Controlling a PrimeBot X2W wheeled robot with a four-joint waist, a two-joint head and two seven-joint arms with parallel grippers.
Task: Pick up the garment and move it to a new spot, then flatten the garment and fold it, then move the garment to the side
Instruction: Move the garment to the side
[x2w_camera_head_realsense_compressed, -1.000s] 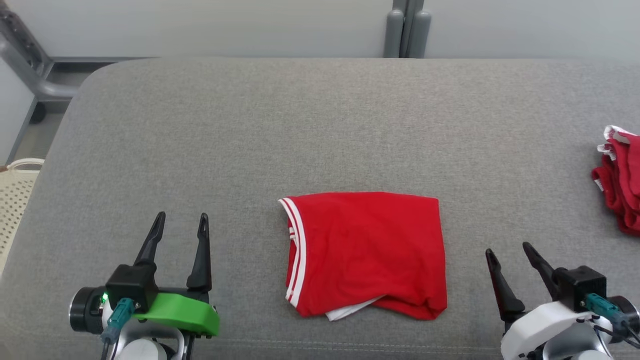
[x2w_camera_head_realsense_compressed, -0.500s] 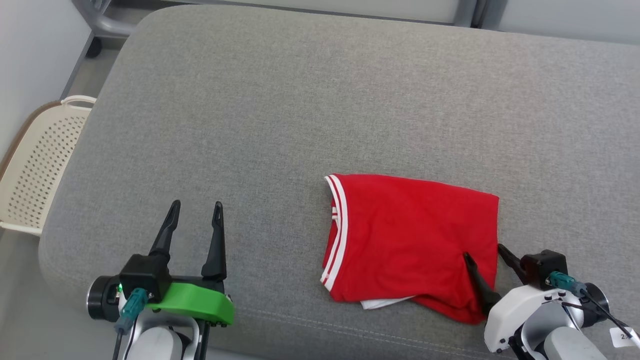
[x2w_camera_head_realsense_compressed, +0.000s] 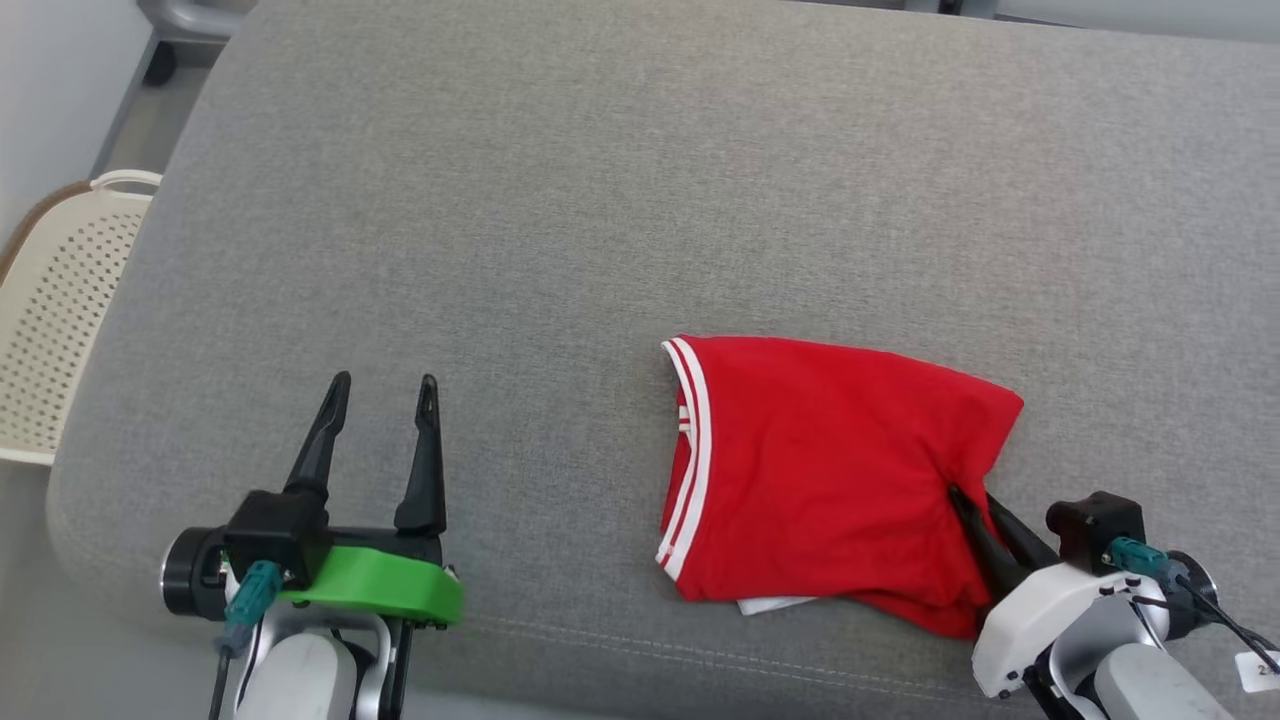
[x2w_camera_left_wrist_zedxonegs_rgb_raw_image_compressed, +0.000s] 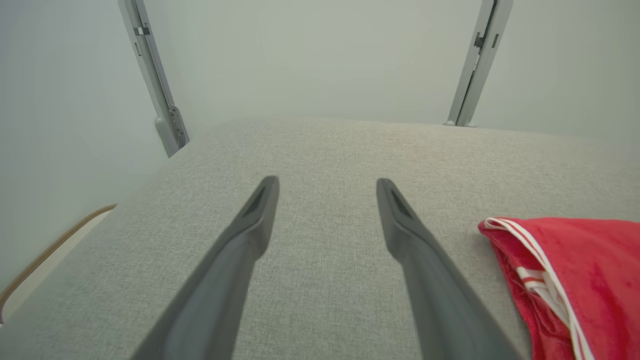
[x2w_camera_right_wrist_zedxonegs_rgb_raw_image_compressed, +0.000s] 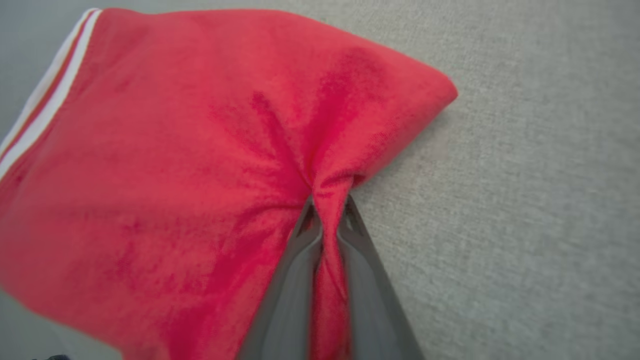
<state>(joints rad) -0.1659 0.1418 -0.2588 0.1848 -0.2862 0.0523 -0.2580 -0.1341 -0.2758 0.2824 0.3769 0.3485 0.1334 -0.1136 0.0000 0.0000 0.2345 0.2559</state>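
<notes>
My right gripper (x2w_camera_head_realsense_compressed: 968, 497) is clamped on the red garment's (x2w_camera_head_realsense_compressed: 820, 470) right edge.
My left gripper (x2w_camera_head_realsense_compressed: 384, 380), fingers apart, is well left of it.

Lab-type test bay: grey padded bench (x2w_camera_head_realsense_compressed: 600, 200) under my jaws, bare wall panels (x2w_camera_left_wrist_zedxonegs_rgb_raw_image_compressed: 320, 50) with metal posts (x2w_camera_left_wrist_zedxonegs_rgb_raw_image_compressed: 478, 60) ahead, perforated basket (x2w_camera_head_realsense_compressed: 50, 320) far left.

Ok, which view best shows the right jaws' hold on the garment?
Right wrist view: right gripper, jaws shut on a pinched fold of the red garment, close up. Head view shows it small; left wrist view catches the striped edge.
</notes>
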